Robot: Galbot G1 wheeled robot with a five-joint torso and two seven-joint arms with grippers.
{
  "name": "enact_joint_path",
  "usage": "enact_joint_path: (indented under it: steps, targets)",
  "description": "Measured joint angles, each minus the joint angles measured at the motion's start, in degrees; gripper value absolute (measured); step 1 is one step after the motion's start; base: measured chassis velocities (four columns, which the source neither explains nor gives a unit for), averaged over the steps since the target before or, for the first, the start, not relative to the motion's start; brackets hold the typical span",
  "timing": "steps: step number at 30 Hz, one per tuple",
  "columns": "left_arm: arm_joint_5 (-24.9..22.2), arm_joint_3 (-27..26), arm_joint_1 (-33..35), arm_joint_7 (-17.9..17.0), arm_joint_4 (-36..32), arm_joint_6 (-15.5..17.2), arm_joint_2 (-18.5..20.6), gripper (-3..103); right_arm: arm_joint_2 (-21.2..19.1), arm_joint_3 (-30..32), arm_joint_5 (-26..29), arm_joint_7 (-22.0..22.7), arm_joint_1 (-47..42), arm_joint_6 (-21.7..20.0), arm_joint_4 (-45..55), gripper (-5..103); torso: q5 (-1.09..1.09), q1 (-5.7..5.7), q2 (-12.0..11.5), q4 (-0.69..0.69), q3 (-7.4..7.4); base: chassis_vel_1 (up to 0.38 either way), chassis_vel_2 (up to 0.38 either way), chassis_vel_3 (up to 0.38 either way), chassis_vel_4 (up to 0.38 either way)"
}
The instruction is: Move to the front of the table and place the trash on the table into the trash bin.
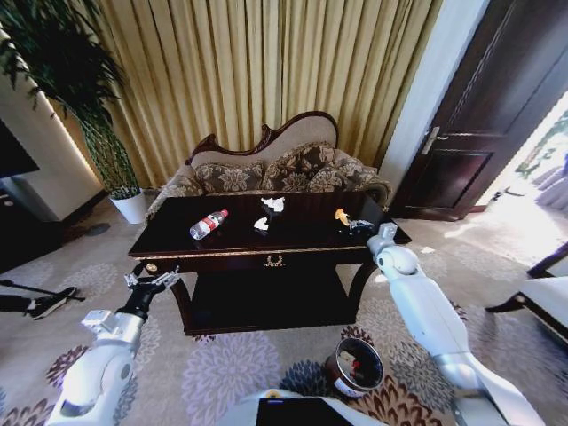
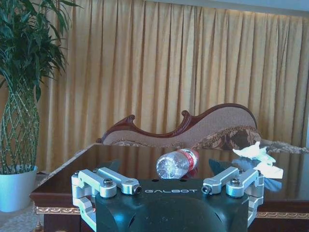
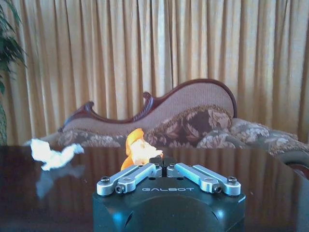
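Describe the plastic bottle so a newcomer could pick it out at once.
Find the dark glossy table in front of the floral sofa. The bottle lies on its side on the tabletop's left part. It alone is clear with a red label; the neighbouring paper wads are white.

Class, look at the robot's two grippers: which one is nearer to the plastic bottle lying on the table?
Left. The left gripper hovers off the table's front-left corner, facing the plastic bottle. The right gripper sits over the far right side, by an orange scrap.
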Motion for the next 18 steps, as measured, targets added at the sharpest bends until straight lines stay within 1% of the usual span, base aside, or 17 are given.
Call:
enact_joint_path:
  steps: [9,18]
  targets:
    - [0.16,0.20,-0.02,0.00,-0.14,-0.02,0.01,100,-0.04,2.50,0.58,0.00,-2.16,0.03,3.03,0,0.01,0.00,0.00,0.00,0.00,0.000,0.000,0.000,0.000]
    - [0.20,0.28,-0.06,0.00,0.03,-0.07,-0.17,100,-0.12,3.66,0.60,0.00,-3.41,0.01,4.02,0,0.01,0.00,0.00,0.00,0.01,0.000,0.000,0.000,0.000]
